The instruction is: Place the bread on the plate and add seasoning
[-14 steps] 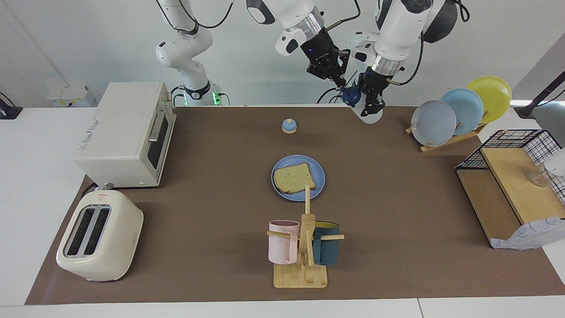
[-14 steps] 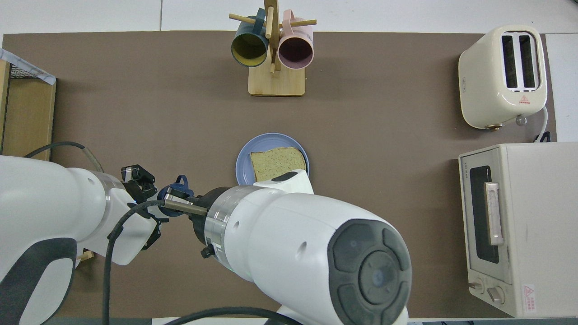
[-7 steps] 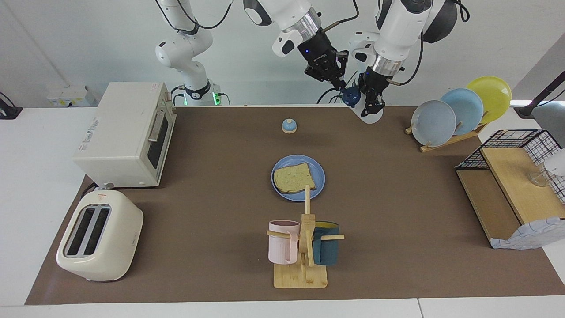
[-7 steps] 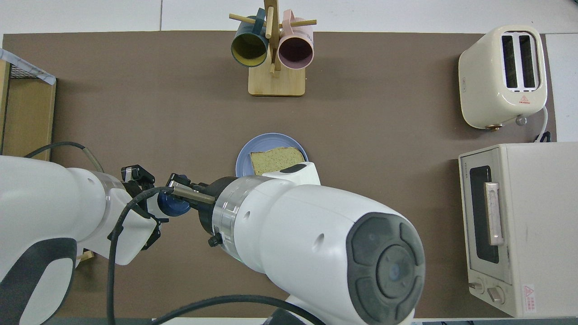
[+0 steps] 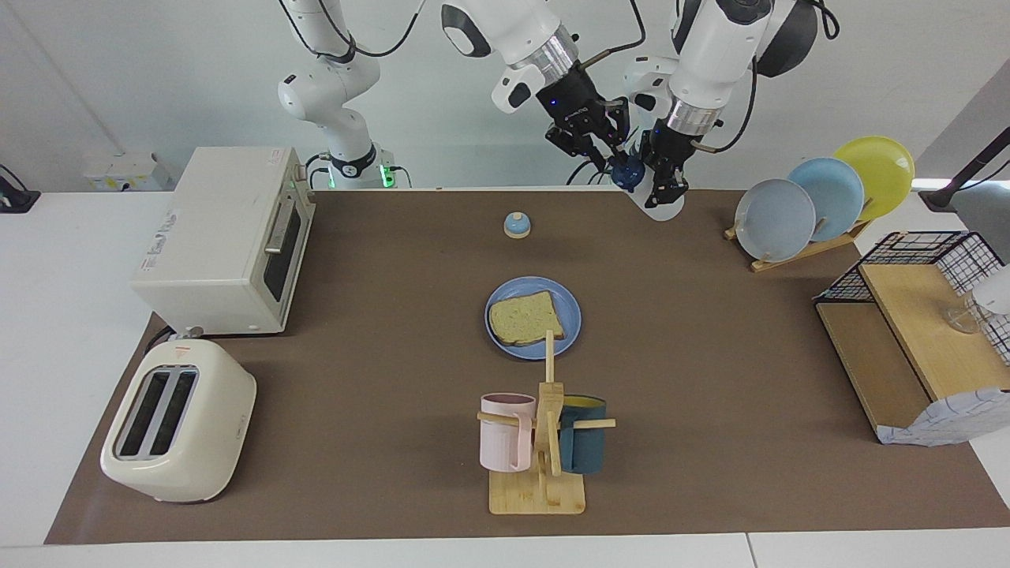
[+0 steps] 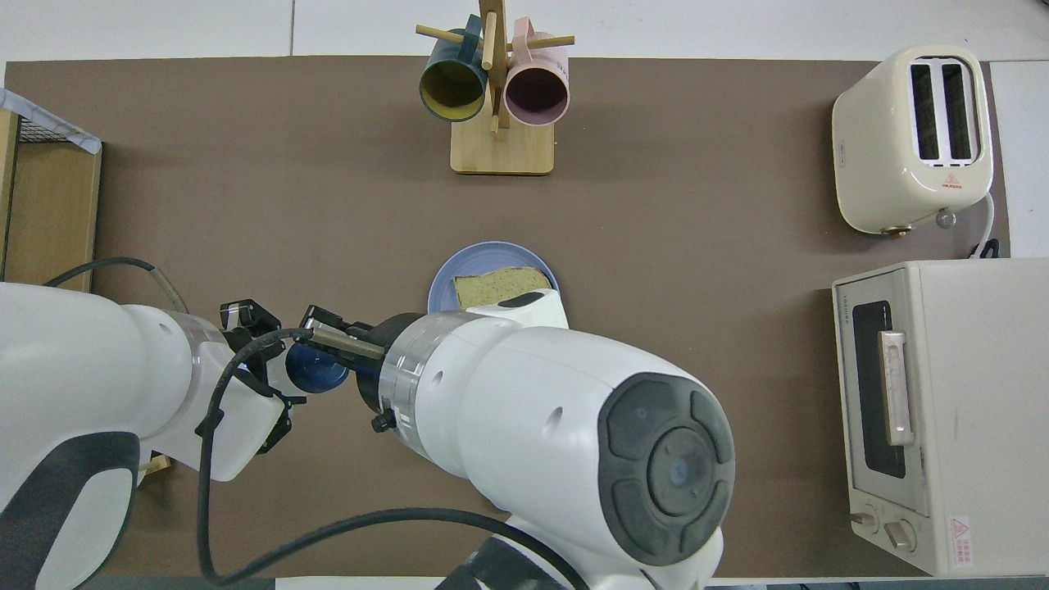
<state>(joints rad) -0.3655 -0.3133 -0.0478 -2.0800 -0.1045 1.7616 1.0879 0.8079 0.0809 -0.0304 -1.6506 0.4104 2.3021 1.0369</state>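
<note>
Because the bread (image 5: 525, 318) already lies flat on the plate (image 5: 572, 309) at the middle of the worktop (image 5: 710, 355), the first half of the task looks settled, and the attention of both arms goes to the seasoning (image 5: 665, 203). The left pincer (image 5: 661, 175) is clamped on the bottle's pale body and holds it in the air over the worktop's edge nearest the robots, toward the left arm's end from the plate. The bottle is tilted, with its dark blue cap (image 5: 629, 170) turned toward the right arm. That tilt seems chosen to present the flip-top to the other arm, since one arm alone can hardly grip the bottle and work its lid.

The right pincer (image 5: 606, 151) reaches across from its own side and sits right at the cap. Whether it is apart or together cannot be told from either view, nor whether it actually touches the cap. In the overhead view the cap looks like a plain round disc between the two wrists, so the lid appears to be down, though that is a judgement.

The plate lies well apart from the bottle, farther from the robots, with a small blue-domed bell (image 5: 516, 225) between it and the robots' edge. The seasoning would have to be carried over the bread before any shaking makes sense.
</note>
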